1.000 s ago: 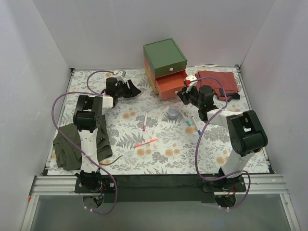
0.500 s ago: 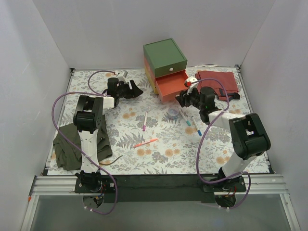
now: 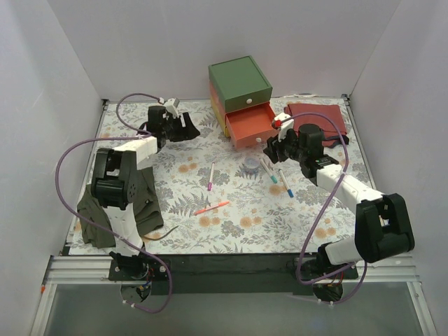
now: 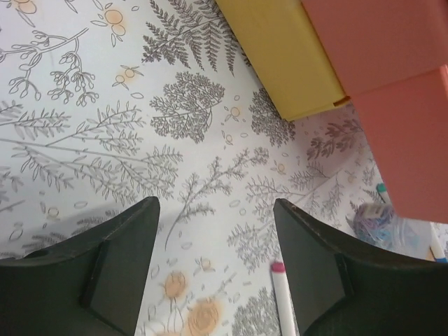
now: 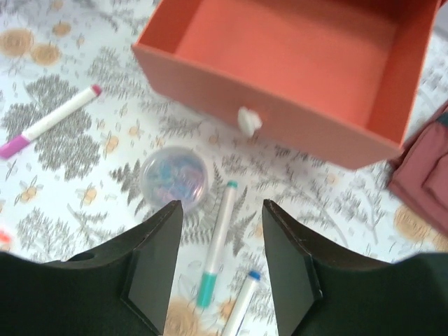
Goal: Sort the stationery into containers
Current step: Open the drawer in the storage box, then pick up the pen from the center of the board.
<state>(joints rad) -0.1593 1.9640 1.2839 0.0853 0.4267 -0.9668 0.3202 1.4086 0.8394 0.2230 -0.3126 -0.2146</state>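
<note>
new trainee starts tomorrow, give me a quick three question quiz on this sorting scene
1. True or false: the salmon drawer is pulled open and empty.
2. In the right wrist view, what lies between the fingers of the right gripper? A orange-red pen, B teal-tipped pen, C pink-tipped marker.
3. Fill in: the left gripper is ___ (open or shut).
Key: 1 true; 2 B; 3 open.

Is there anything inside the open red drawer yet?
No, the red drawer stands pulled out with a bare floor, and the pens lie outside it.
</note>
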